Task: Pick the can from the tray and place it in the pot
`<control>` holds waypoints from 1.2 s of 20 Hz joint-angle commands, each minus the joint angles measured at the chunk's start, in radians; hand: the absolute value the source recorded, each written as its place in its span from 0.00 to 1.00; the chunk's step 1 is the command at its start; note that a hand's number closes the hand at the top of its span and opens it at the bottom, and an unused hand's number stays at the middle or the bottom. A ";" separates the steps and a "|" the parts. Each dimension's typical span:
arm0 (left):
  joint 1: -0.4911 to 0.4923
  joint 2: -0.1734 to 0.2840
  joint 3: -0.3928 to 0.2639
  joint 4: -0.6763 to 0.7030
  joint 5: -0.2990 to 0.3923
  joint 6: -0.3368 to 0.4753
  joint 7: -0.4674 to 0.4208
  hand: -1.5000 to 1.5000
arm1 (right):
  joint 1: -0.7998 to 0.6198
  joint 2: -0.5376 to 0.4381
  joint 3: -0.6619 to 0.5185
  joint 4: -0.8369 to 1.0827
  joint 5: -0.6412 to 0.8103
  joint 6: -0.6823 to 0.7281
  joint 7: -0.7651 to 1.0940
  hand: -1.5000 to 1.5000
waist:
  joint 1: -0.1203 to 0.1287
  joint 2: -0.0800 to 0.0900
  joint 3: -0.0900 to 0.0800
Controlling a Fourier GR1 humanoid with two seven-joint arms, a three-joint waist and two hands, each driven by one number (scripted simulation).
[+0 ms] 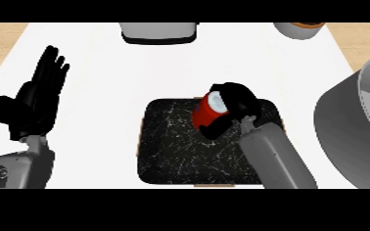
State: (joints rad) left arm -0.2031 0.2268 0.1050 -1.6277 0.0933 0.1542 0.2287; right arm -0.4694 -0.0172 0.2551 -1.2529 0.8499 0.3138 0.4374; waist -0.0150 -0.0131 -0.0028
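Right hand (pixel 235 100) curled round red can (pixel 209 110) over black tray (pixel 173 151).

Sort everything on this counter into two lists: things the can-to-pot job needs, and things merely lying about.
Needed: red cylindrical can, held in the right hand; black speckled square tray; large grey metal pot at right.

Lying about: white appliance at the far edge; small white cup; left hand, resting open.
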 commanded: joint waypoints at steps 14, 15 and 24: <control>0.012 0.005 0.010 -0.011 0.000 -0.007 0.014 0.50 | 0.021 0.008 0.103 -0.400 0.398 -0.539 0.679 1.00 | -0.009 0.001 0.002; 0.026 -0.008 -0.002 -0.017 0.000 -0.009 0.009 0.50 | -0.022 -0.013 0.083 -0.440 0.443 -0.489 0.724 1.00 | -0.011 -0.001 0.001; 0.013 0.002 0.016 0.003 0.008 -0.027 -0.004 0.50 | 0.111 -0.083 -0.028 -0.773 0.627 -0.346 0.727 1.00 | -0.005 0.008 0.002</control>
State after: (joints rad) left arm -0.1916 0.2252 0.1104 -1.6484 0.0893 0.1479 0.2506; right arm -0.4137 -0.0713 0.2686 -1.8825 1.4272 -0.0943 1.0784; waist -0.0200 -0.0085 -0.0008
